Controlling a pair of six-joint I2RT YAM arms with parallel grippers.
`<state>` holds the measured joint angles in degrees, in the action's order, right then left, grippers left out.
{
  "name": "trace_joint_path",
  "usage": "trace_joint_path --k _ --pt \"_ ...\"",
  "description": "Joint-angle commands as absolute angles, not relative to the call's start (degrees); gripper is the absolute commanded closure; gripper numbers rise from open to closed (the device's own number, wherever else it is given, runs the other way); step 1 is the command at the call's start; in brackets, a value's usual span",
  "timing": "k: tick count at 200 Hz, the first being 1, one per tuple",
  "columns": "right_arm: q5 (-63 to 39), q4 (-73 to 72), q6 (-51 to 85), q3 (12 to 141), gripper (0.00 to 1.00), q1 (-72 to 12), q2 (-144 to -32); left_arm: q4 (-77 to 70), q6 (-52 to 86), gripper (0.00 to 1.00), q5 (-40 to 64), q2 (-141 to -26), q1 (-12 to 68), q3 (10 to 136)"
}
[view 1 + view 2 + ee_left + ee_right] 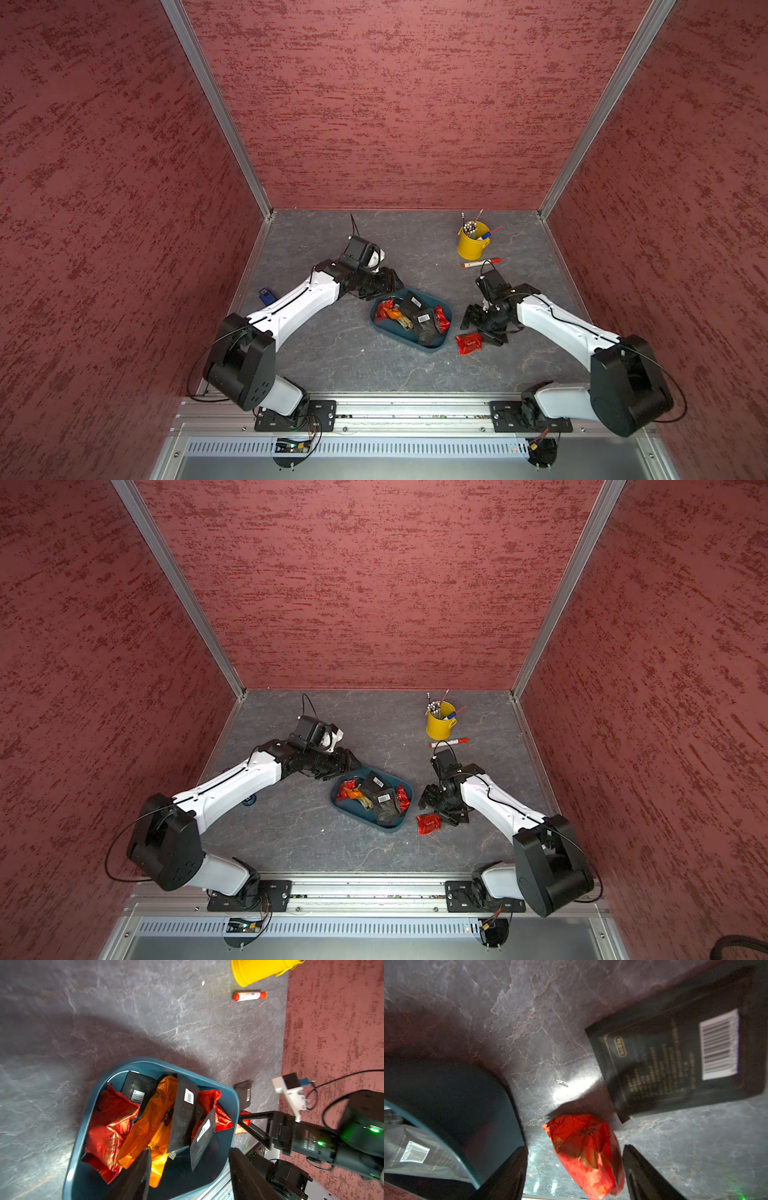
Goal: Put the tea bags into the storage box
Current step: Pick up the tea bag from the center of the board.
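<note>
Your left hand hangs over the far corner of the storage box. Its jaws are spread, and the left wrist view shows nothing between its fingers.

The box sits on the surface between the two arms. Inside it, the tea bags lie heaped: red foil, an orange wrapper and black packets with barcode labels.

Two packets are outside the box:
- A red foil pouch lies on the surface just beside the box's right wall. Your right hand is low over it, jaws parted with one on each side, not closed on it.
- A black packet lies flat nearby, label up. The right arm hides it in both top views.

The yellow cup and the marker pen are close together, farther back.
</note>
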<state>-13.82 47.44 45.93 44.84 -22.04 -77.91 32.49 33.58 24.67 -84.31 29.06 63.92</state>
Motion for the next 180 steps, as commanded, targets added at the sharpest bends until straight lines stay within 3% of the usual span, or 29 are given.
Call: trace_joint_path --k 1,114,180 --pt "-14.9 45.1 46.7 44.0 0.23 -22.5 -78.8 36.0 31.2 0.35 23.1 -82.0 28.2 66.1" --pt "-16.3 45.1 47.1 42.3 0.29 -23.9 -79.0 36.2 31.3 0.35 24.7 -79.6 25.1 64.4" --pt "-15.3 44.9 47.1 42.6 0.38 -24.2 -79.0 36.2 31.3 0.36 24.9 -78.9 24.6 63.6"
